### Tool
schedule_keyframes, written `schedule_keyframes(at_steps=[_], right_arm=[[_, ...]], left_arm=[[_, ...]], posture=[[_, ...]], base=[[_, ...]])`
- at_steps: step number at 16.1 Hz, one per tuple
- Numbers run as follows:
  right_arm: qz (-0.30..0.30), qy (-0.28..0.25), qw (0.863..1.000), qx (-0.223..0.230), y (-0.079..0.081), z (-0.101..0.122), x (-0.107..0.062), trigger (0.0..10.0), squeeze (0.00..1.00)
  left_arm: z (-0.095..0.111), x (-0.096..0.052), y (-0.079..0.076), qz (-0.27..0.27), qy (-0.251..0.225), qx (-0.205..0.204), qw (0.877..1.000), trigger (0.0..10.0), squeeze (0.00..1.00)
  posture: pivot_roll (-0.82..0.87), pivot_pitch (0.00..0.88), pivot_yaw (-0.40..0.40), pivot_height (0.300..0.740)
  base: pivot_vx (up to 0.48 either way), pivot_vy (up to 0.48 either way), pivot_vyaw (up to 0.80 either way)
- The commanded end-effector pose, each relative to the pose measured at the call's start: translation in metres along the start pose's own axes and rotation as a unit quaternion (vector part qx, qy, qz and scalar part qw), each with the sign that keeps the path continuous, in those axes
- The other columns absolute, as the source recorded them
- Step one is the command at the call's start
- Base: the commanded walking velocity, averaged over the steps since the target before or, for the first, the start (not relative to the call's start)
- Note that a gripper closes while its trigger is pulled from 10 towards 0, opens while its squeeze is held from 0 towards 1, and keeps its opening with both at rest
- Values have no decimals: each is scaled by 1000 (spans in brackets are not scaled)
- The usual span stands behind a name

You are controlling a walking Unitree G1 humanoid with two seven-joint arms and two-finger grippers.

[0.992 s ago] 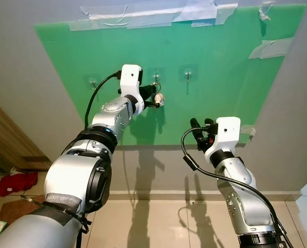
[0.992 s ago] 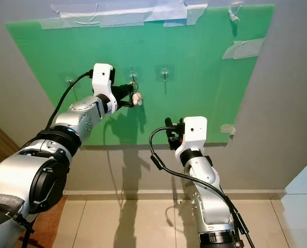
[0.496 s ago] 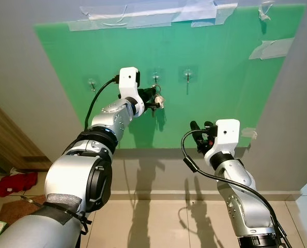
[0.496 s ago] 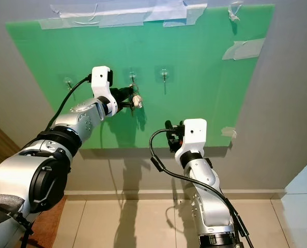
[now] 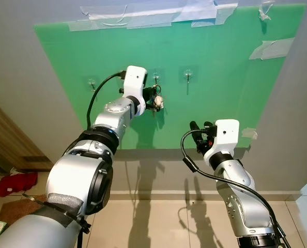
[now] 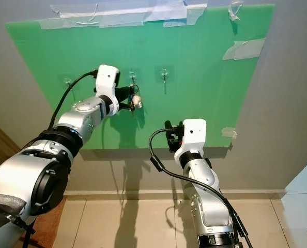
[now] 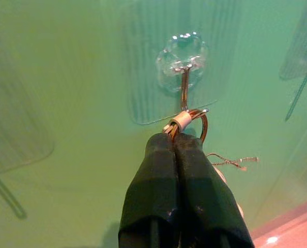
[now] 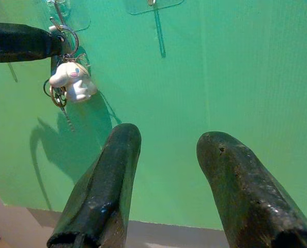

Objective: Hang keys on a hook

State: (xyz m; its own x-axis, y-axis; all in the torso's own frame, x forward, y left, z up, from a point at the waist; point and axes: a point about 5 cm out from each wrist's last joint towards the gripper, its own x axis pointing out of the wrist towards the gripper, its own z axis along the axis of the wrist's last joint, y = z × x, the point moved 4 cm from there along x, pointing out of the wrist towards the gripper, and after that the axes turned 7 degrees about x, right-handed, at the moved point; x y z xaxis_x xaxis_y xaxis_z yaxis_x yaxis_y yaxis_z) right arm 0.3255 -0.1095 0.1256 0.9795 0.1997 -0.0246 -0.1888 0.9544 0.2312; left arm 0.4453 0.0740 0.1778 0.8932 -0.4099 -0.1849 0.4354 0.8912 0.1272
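Observation:
A green board (image 5: 226,62) on the wall carries three clear stick-on hooks. My left gripper (image 5: 153,101) reaches up to the middle hook (image 7: 183,77) and is shut on the ring of the keys (image 7: 190,120). The ring sits against the hook's wire. A white plush charm (image 8: 71,80) and the keys (image 5: 159,102) dangle just below the fingers. My right gripper (image 8: 166,170) hovers lower and to the right, open and holding nothing, pointed at the board.
An empty hook (image 5: 92,82) is to the left and another empty hook (image 5: 187,76) to the right of the middle one. A wooden panel (image 5: 6,139) stands at the far left, with a red cloth (image 5: 14,183) on the tiled floor below.
My left gripper has turned a little, keeping the key ring at the middle hook. The right gripper has sunk slightly.

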Motion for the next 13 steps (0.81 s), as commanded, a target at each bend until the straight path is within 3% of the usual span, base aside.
schedule_keyframes(at_steps=[1, 5, 9, 13], right_arm=[[11, -1, 1000, -3, 7, 2, 1, 10000, 0], [15, 2, 1000, -4, 8, 1, 1, 10000, 0], [17, 3, 1000, -3, 9, 1, 1, 10000, 0], [17, 1, 1000, -6, 8, 1, 2, 10000, 0]], left_arm=[[-15, -3, 5, 12, 26, 19, 999, 10000, 1000], [-19, -5, 11, 28, 32, 42, 998, 10000, 1000], [-22, -5, 13, 35, 37, 40, 998, 10000, 1000], [-8, -7, 18, 56, 0, 158, 986, 10000, 1000]], posture=[[-229, 0, 164, 740], [-223, 0, 156, 740], [-224, 0, 158, 740], [-209, 0, 148, 740]], base=[[0, 0, 0], [0, 0, 0], [0, 0, 0], [0, 0, 0]])
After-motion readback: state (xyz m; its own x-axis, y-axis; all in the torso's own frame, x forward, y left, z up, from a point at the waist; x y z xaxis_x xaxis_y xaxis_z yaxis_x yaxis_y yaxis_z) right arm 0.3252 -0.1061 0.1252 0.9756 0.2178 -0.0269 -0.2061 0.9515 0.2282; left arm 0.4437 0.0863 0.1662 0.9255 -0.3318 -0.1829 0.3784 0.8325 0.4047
